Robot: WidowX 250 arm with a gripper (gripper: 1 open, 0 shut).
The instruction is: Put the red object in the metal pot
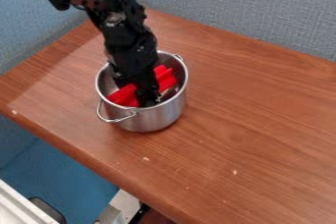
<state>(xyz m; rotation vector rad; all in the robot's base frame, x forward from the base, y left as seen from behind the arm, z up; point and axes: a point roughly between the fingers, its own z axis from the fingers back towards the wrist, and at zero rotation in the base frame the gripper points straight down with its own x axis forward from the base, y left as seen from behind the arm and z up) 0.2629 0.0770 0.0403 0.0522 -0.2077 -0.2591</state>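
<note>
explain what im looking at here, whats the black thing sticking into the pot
The black thing is a robot arm, and the part at its tip is its gripper, a two-fingered claw for picking things up. The single picture comes from a camera set off to one side and above, looking down at a wooden table. On the table stands a small shiny metal pot with a thin wire handle. The arm reaches down into the pot from above. Inside lies a bright red block, which shows on both sides of the claw. The claw's fingers are hidden down in the pot, so I cannot tell whether it is gripping the block or has let go. A blue wall stands behind the table.
</note>
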